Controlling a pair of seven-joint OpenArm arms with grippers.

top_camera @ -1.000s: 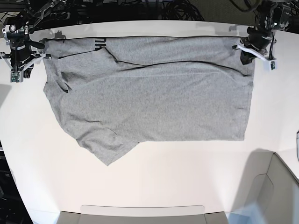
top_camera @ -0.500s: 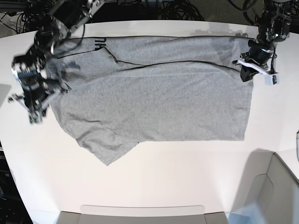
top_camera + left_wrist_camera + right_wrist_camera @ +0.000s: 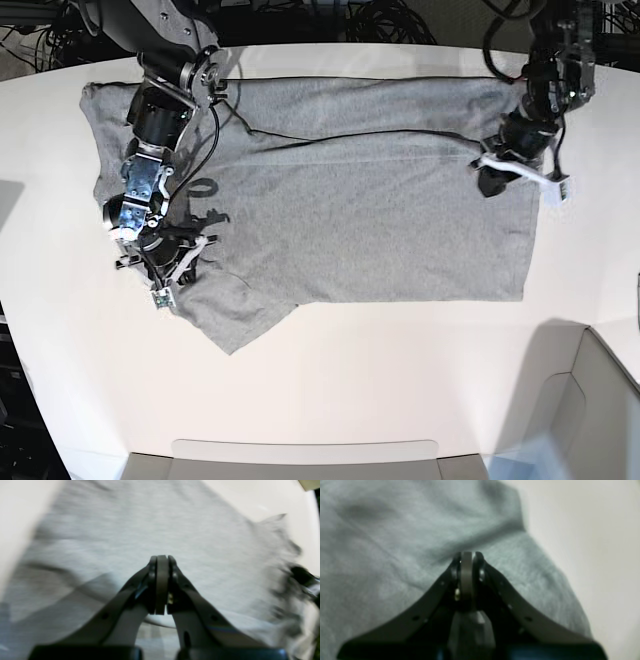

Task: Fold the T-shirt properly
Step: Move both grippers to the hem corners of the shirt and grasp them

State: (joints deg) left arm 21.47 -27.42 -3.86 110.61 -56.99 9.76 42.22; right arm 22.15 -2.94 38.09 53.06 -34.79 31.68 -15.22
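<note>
The right gripper (image 3: 160, 262), jaws pressed together and empty, has swung from the collar edge down over the lower sleeve of the T-shirt (image 3: 370, 210). The left gripper (image 3: 497, 170), also closed, has shifted inward over the hem. Regrasping likely follows.

No readable text anywhere right now: the T-shirt (image 3: 360, 200) shows only plain grey cloth, and both wrist views are too blurred for any lettering.
</note>
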